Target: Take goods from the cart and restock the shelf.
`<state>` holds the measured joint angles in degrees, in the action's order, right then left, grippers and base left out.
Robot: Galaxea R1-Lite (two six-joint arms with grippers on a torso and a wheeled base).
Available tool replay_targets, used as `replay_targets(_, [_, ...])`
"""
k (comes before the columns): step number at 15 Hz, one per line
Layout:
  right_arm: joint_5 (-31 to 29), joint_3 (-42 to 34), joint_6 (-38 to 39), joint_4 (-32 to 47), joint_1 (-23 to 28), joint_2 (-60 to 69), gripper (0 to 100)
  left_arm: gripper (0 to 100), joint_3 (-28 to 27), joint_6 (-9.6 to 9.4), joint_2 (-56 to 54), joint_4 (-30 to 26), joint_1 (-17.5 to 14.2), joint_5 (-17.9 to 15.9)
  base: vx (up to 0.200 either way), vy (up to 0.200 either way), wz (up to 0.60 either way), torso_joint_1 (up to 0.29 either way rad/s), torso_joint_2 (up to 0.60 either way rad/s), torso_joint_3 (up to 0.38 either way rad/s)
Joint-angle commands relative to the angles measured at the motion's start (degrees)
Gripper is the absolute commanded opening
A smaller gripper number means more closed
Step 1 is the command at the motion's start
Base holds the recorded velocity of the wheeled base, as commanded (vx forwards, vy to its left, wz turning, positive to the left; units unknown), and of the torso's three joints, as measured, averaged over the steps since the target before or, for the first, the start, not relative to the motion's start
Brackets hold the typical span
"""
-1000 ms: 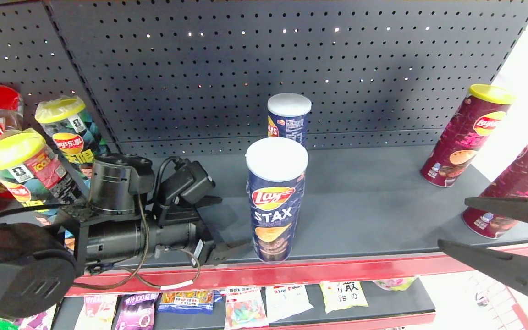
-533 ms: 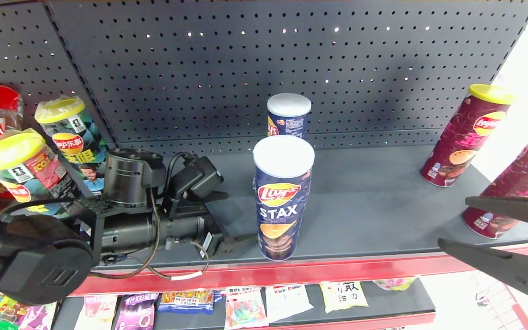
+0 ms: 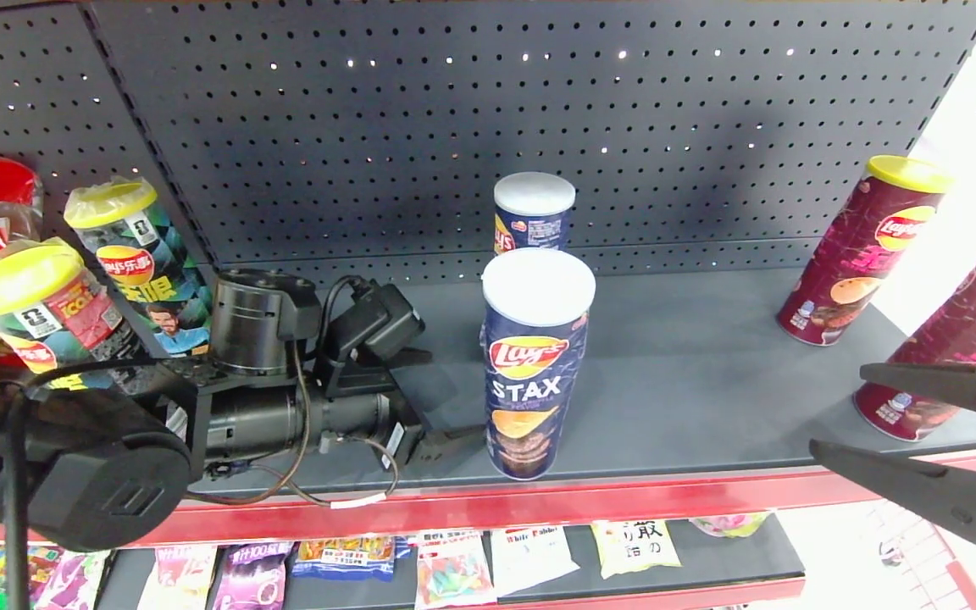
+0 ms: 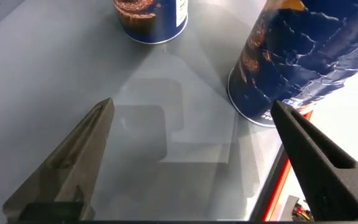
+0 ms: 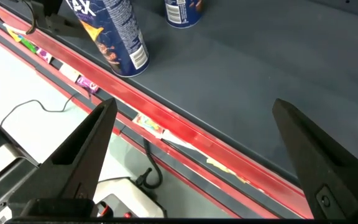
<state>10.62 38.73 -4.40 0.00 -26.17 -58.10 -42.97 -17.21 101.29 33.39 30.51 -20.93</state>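
Two blue cans stand upright on the shelf (image 3: 708,381). The front can (image 3: 536,364) is a tall dark-blue tube with a flat white lid, a red-and-yellow badge, white lettering and a picture of a chip lower down. It stands close to the shelf's red front edge. The rear can (image 3: 533,212), of the same blue and white, stands right behind it near the pegboard (image 3: 454,127).

The left gripper (image 4: 194,162) lies low over the shelf with its fingers spread wide and nothing held. One finger (image 4: 316,162) is just beside the front can's base (whether it touches I cannot tell).

The right gripper (image 3: 840,413) hangs at the shelf's right end, also wide open and empty, near two maroon cans (image 3: 861,254) with yellow lids.
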Motion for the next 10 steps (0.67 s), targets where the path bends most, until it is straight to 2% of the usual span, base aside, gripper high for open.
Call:
replay_targets(1, [0.0, 0.0, 0.3, 0.0, 0.0, -0.2, 100, 100, 0.0, -0.01, 0.0, 0.0, 0.1, 0.0, 0.0, 0.0, 0.0, 0.0, 0.0, 0.0])
replay_targets(10, [0.0, -0.1, 0.4, 0.0, 0.0, -0.1, 100, 100, -1.1, -0.01, 0.7, 0.0, 0.5, 0.0, 0.0, 0.0, 0.0, 0.0, 0.0, 0.0])
